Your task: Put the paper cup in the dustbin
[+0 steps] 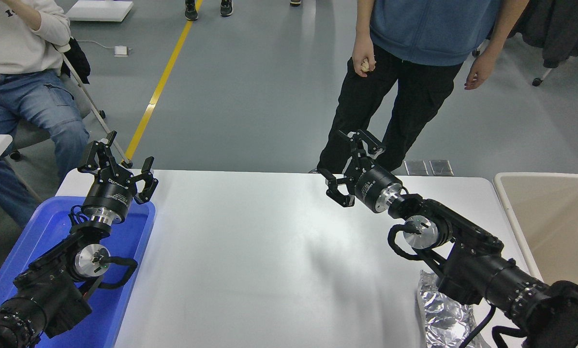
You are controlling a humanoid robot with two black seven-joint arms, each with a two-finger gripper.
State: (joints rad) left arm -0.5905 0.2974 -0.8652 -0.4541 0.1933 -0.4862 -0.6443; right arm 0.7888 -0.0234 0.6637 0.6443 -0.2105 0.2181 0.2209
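Observation:
No paper cup shows on the table. A standing person's hand [364,64] holds a small pale crumpled thing; I cannot tell what it is. The beige dustbin [550,222] stands at the table's right end, its inside bare where it shows. My right gripper [341,163] is open and empty, held above the table's far edge near the middle, well left of the dustbin. My left gripper [118,157] is open and empty, parked over the far end of the blue tray at the lower left.
A blue tray [139,251] lies on the table's left under the left arm. Crumpled silver foil [441,311] lies at the front right, partly under my right arm. A person in a blue top [429,29] stands just behind the right gripper; another [22,72] sits far left.

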